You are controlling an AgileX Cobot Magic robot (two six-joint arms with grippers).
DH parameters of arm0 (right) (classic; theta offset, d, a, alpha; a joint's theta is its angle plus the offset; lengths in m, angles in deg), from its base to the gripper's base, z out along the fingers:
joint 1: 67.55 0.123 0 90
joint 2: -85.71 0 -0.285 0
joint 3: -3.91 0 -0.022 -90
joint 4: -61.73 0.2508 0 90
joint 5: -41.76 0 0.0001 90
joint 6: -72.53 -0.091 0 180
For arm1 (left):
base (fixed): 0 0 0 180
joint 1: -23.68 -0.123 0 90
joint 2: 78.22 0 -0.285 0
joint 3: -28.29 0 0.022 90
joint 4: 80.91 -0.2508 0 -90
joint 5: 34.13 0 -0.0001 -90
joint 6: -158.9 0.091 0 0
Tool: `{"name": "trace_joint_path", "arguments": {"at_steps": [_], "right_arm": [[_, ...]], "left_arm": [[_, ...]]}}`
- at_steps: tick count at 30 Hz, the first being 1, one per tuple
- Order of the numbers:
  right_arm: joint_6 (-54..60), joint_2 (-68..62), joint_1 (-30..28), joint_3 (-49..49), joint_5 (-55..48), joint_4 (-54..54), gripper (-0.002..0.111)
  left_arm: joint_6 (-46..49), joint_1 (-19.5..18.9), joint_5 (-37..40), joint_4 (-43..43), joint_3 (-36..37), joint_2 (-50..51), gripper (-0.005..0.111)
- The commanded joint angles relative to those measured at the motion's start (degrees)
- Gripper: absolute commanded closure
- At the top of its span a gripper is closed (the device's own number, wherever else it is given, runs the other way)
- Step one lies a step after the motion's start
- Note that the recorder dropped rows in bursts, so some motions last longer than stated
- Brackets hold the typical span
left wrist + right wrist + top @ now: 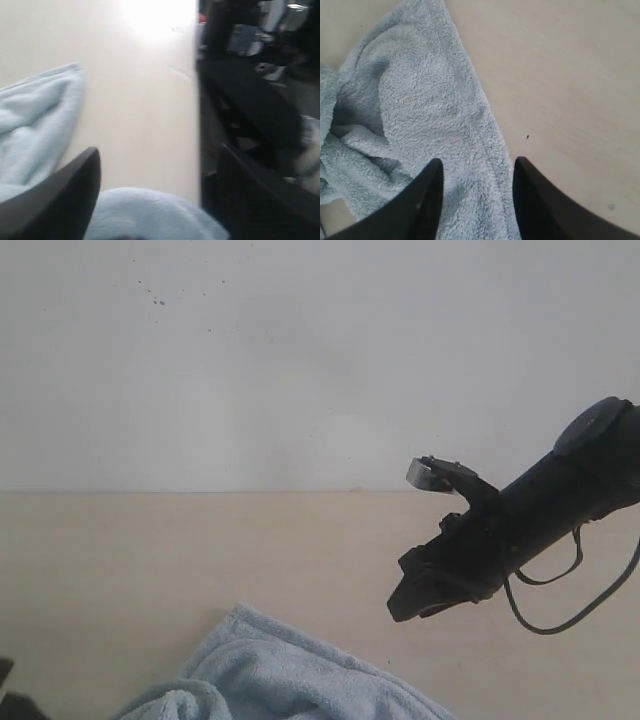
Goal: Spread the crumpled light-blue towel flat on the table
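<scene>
Towel [420,110]: crumpled, not flat. It lies on the table [560,75] in loose folds, with one long hemmed edge running down toward the right gripper [476,170].

Right gripper: jaws apart, nothing held. The hemmed edge passes under the gap between the two fingers [427,200]. Most of the cloth lies to the outside of one finger, bunched, with a dark hollow among the folds. Bare table lies to the outside of the other finger. Fingertips appear above the cloth; I cannot tell whether they touch it.

Exterior view: the right gripper [405,605] hangs tilted over the table [150,560], tip pointing down toward the towel [280,680]. The cloth's near edge is just beyond and below the tip, apart from it. A black cable [560,610] loops under the arm. White wall [300,360] behind.

Left gripper [160,155]: jaws wide apart, gripping nothing that I can see. View is blurred. A rounded fold of towel [150,215] sits between the jaws close to their base. A second part of the cloth, ending in a hemmed corner, lies outside one finger [65,195]. Ahead of the jaws is bare table [145,110] with strong glare. The table edge runs in front of the other finger, with dark, unreadable clutter past it.
</scene>
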Motion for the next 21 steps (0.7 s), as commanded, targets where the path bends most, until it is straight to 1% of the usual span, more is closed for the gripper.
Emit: {"name": "trace_joint_path", "arguments": {"at_steps": [1, 2, 4, 5, 6, 7, 10, 12, 16, 19, 21], "right_arm": [[-0.20, 0.41, 0.03, 0.35, -1.70, -0.43, 0.065], [-0.20, 0.41, 0.03, 0.35, -1.70, -0.43, 0.065], [-0.20, 0.41, 0.03, 0.35, -1.68, -0.43, 0.065], [-0.20, 0.41, 0.03, 0.35, -1.57, -0.43, 0.065], [0.05, 0.41, 0.03, 0.35, -1.42, -0.31, 0.065], [0.18, 0.41, 0.03, 0.35, -1.33, -0.31, 0.065], [0.18, 0.41, 0.03, 0.35, -1.31, 0.14, 0.065], [0.32, 0.52, 0.03, 0.35, -1.92, 0.25, 0.065], [0.80, 1.19, 0.03, 0.35, -2.59, 0.45, 0.065], [1.74, 2.26, 0.03, 0.35, -2.29, 1.88, 0.065], [2.67, 2.71, 0.03, 0.35, -2.25, 3.04, 0.065]], "left_arm": [[-9.26, 0.10, -21.46, -18.91, -0.36, 1.90, 0.044], [-13.94, -0.02, -24.58, -24.61, -0.36, 2.39, 0.044], [-27.87, -0.02, -28.19, -39.57, -0.36, 4.24, 0.044], [-34.11, -0.02, -28.21, -43.36, -0.36, 5.70, 0.045], [-39.30, -0.02, -27.76, -50.05, -0.36, 7.54, 0.045], [-44.04, -0.02, -27.67, -54.52, -0.36, 9.55, 0.045], [-52.43, -0.02, -31.32, -61.71, -0.57, 15.43, 0.045], [-55.82, -0.02, -31.47, -64.43, -1.17, 19.79, 0.045], [-68.94, -0.02, -28.28, -74.98, -2.83, 28.49, 0.045], [-78.33, -0.02, -27.14, -82.75, -3.43, 32.92, 0.045], [-82.91, -0.02, -25.38, -87.77, -3.43, 35.06, 0.045]]}}
